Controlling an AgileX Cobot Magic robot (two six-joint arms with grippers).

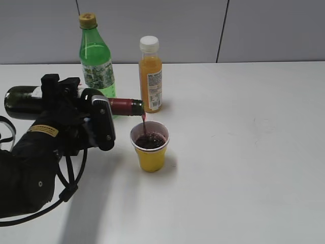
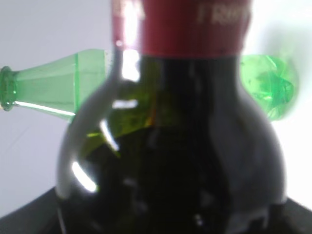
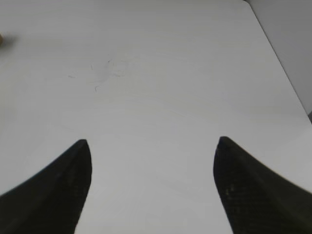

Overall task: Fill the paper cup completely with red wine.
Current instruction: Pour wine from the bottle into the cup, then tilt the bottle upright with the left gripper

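Exterior view alone shows paper cup (image 1: 150, 147).

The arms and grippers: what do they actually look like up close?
The left arm is bulky and black, wrapped in dark covering, with a small yellow label near the wrist and black cables looping below it. Its gripper is a black block with a pale grey edge. The right gripper shows only two dark, pointed fingers with a faint woven texture.
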